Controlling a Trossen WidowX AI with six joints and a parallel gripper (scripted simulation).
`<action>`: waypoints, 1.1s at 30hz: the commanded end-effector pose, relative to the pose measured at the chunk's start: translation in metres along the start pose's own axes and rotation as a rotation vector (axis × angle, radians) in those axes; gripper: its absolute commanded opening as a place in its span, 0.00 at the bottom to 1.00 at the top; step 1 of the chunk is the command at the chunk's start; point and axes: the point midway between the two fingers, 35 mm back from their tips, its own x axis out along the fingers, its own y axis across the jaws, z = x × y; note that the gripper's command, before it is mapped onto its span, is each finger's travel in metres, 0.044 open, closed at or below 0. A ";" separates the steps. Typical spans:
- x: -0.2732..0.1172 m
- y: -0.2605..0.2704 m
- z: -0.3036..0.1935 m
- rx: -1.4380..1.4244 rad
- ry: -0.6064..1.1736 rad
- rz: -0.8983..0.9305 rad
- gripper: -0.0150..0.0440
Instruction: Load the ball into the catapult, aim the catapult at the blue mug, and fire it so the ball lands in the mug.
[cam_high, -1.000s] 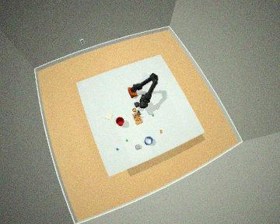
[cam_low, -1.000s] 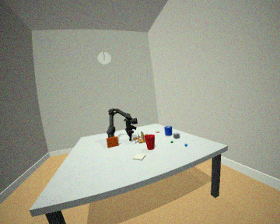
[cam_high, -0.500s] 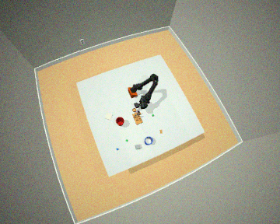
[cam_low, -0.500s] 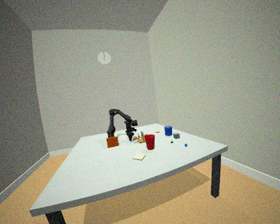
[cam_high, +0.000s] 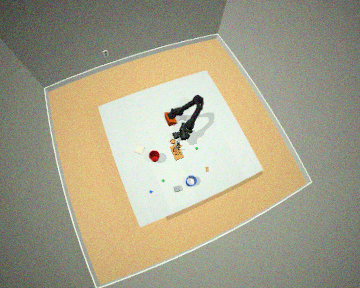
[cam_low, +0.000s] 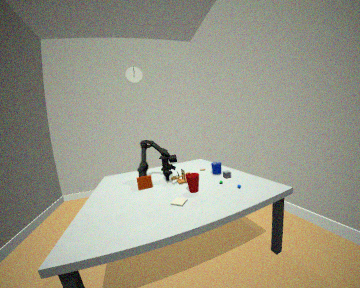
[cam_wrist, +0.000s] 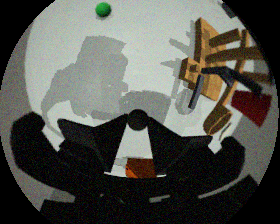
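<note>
Fingers of the gripper (cam_high: 177, 135) (cam_low: 168, 179) (cam_wrist: 137, 120) stand partly closed, tips against both sides of the dark ball (cam_wrist: 137, 120), near the catapult (cam_high: 176, 151) (cam_low: 183, 181) (cam_wrist: 212, 85). The grasp looks made; loading, aiming at the blue mug (cam_high: 186, 180) (cam_low: 216, 168) and firing remain. The arm (cam_high: 200, 102) (cam_low: 144, 157) bends downward, reaching low.

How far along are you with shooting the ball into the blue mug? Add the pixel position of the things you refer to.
Just starting! The gripper (cam_high: 184, 134) (cam_low: 167, 179) (cam_wrist: 138, 117) looks closed around the black ball (cam_wrist: 137, 120), so grabbing it seems done. The catapult (cam_high: 175, 152) (cam_low: 182, 181) (cam_wrist: 212, 87) has no ball in its cup. Loading, aiming and firing at the blue mug (cam_high: 191, 185) (cam_low: 216, 168) are left, though I can't judge its aim.
</note>
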 end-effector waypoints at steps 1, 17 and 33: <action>0.000 0.000 0.000 0.005 -0.002 0.003 0.41; -0.072 -0.007 0.007 0.012 -0.001 -0.015 0.25; -0.125 -0.012 0.001 0.008 0.023 -0.003 0.25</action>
